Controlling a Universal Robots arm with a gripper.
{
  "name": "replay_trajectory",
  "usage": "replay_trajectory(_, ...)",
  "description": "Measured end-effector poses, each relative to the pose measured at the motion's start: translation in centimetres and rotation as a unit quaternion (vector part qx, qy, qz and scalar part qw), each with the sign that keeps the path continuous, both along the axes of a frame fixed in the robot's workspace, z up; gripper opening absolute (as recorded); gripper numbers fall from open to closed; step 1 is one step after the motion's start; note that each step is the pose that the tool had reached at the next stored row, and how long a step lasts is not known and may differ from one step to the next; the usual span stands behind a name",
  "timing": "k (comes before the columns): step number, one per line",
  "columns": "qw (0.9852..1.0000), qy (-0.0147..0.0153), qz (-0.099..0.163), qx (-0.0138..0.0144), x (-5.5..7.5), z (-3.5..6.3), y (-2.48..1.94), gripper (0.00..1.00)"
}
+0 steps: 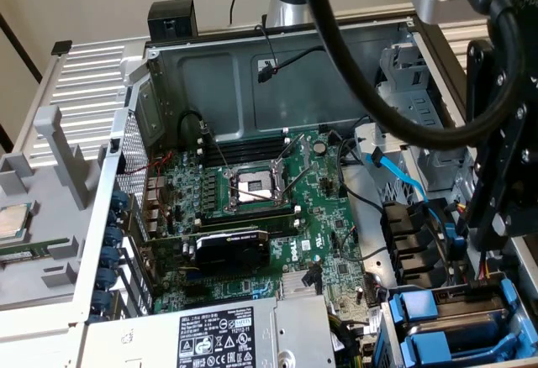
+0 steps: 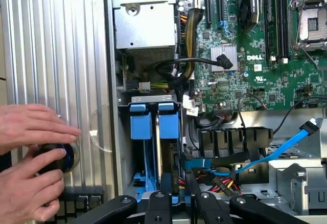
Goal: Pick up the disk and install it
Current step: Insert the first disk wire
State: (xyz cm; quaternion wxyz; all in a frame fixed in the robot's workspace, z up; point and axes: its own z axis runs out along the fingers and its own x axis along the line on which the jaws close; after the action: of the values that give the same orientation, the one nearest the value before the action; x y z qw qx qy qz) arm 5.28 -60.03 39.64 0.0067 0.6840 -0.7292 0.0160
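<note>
The disk (image 2: 162, 150) stands on edge in the drive bay at the corner of the open computer case. It is a thin silver-grey slab capped by a bright blue carrier tab (image 2: 169, 122), with a second blue tab (image 2: 140, 124) beside it. In the exterior view the blue carriers (image 1: 424, 311) sit low at that view's right. My gripper (image 2: 179, 198) hangs directly over this bay, close to the disk's near end. In the exterior view the black gripper (image 1: 486, 221) is above and just behind the carriers. Contact with the disk cannot be made out.
A person's two hands (image 2: 30, 152) rest on a black round knob (image 2: 57, 157) on the ribbed case panel. The green motherboard (image 1: 252, 208), the grey power-supply box (image 1: 218, 334), a blue flat cable (image 2: 286, 142) and bundled wires crowd the bay's surroundings.
</note>
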Motion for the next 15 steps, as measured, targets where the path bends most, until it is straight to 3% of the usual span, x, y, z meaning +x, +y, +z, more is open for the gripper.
replay_trajectory(15, 1.0000, 0.0000, -0.001, 0.0001, -0.08, -0.02, 0.14, 0.25)
